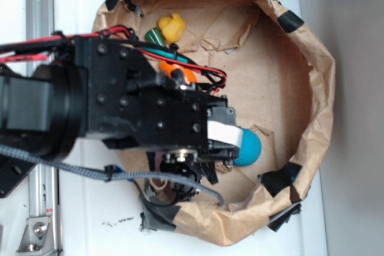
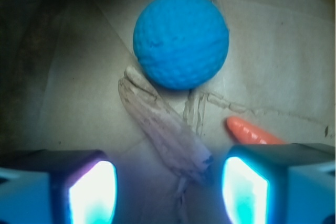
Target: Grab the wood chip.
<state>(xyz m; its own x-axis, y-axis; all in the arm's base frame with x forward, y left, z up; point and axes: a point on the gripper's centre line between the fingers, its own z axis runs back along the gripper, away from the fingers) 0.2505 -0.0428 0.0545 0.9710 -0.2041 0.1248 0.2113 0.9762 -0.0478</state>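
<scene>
In the wrist view the wood chip (image 2: 163, 124) lies flat on the brown paper floor, a streaky grey-brown jagged strip running from beside the blue ball (image 2: 181, 39) down toward my jaws. My gripper (image 2: 168, 192) is open, its two glowing pads (image 2: 92, 192) standing either side of the chip's near end, apart from it. In the exterior view the gripper (image 1: 223, 142) hangs low inside the paper bowl next to the blue ball (image 1: 247, 148); all but the chip's end is hidden under the arm there.
An orange carrot-like toy (image 2: 252, 132) lies right of the chip, close to the right pad. The crumpled paper bowl wall (image 1: 318, 82) with black tape patches rings everything. A yellow toy (image 1: 172, 27), a green piece (image 1: 155, 37) and an orange one (image 1: 183, 73) sit at the back.
</scene>
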